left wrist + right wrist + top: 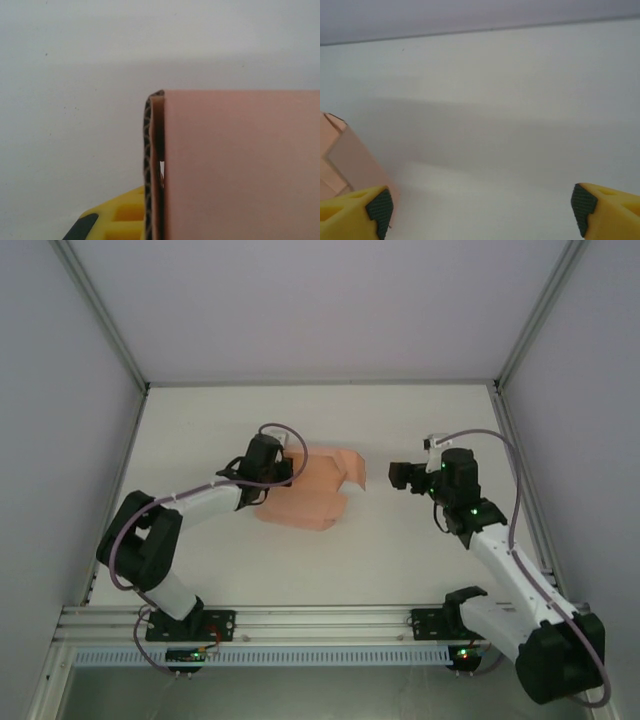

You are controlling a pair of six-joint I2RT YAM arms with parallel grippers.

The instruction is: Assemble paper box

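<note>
The paper box (312, 492) lies left of the middle of the table (420, 550). It is partly folded, with 1 flap (352, 468) raised on the side facing the right arm. The left gripper (283, 468) is set on the box's far-left edge. In the left wrist view, 1 yellow finger (117, 221) is seen against a doubled layer of card, so this gripper is judged to be closed on the paper box. The right gripper (398, 477) is held near the raised flap, apart from it, with its jaws spread wide and nothing between them.

The step in hand is judged to be a fold, with the box steadied by 1 arm and the flap closed by the other. A firm, low hold on the left is called for, so that the card is not dragged across the table. The right gripper is best brought in level with the flap. The flap should be pushed along its crease and not across it, since thin card is easily buckled.

The 2nd left finger is covered by card, so the depth of the grip cannot be told. In the right wrist view the box is cut off at the left edge, with 1 corner (345, 160) seen. Tabs and slots are too small to be made out, and it cannot be told whether any panels are locked.
</note>
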